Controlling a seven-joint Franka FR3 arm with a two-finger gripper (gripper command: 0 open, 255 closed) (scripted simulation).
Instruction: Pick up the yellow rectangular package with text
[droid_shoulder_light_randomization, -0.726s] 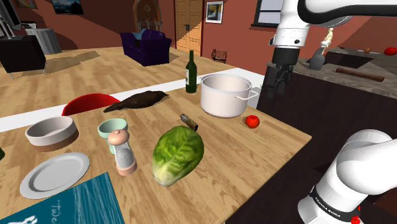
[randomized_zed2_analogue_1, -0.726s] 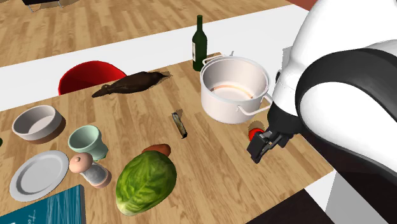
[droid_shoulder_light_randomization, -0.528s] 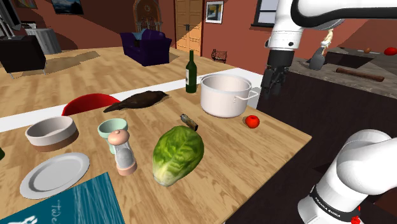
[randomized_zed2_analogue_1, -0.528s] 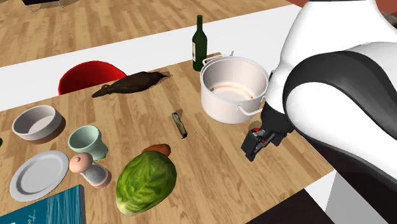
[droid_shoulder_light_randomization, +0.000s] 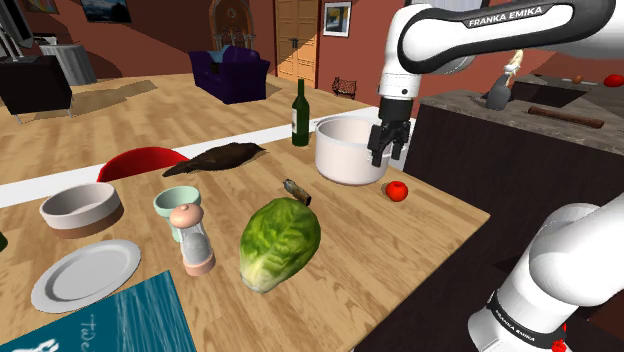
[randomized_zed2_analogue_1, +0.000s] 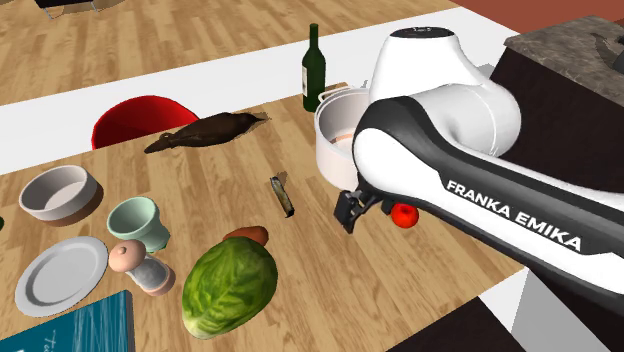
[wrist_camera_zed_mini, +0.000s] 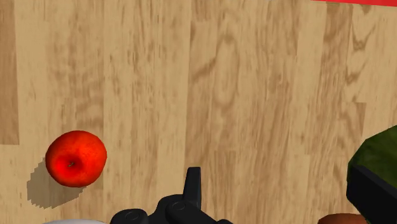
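Observation:
The package (droid_shoulder_light_randomization: 296, 190) is a small, narrow olive-yellow piece lying flat on the wooden table (droid_shoulder_light_randomization: 400, 250), between the white pot (droid_shoulder_light_randomization: 345, 150) and the lettuce (droid_shoulder_light_randomization: 280, 242). In the second exterior view the package (randomized_zed2_analogue_1: 283, 196) lies to the left of my gripper (randomized_zed2_analogue_1: 347, 214). My black gripper (droid_shoulder_light_randomization: 388, 150) hangs open above the table beside the pot, holding nothing. In the wrist view the gripper (wrist_camera_zed_mini: 283, 191) looks down on bare wood with a red apple (wrist_camera_zed_mini: 76, 158) to one side and the lettuce edge (wrist_camera_zed_mini: 380, 149) to the other.
A green bottle (droid_shoulder_light_randomization: 300, 115) stands behind the pot. The apple (droid_shoulder_light_randomization: 397, 190) sits near the table's right edge. A dark bird-shaped object (droid_shoulder_light_randomization: 215, 158), bowl (droid_shoulder_light_randomization: 80, 205), cup (droid_shoulder_light_randomization: 177, 205), grinder (droid_shoulder_light_randomization: 193, 240), plate (droid_shoulder_light_randomization: 85, 272) and blue book (droid_shoulder_light_randomization: 110, 320) occupy the left. A red chair (droid_shoulder_light_randomization: 140, 160) stands behind.
My arm has swung from beyond the table's right edge to the shoulder view's left, bringing the gripper over the table beside the pot. Nothing on the table moved.

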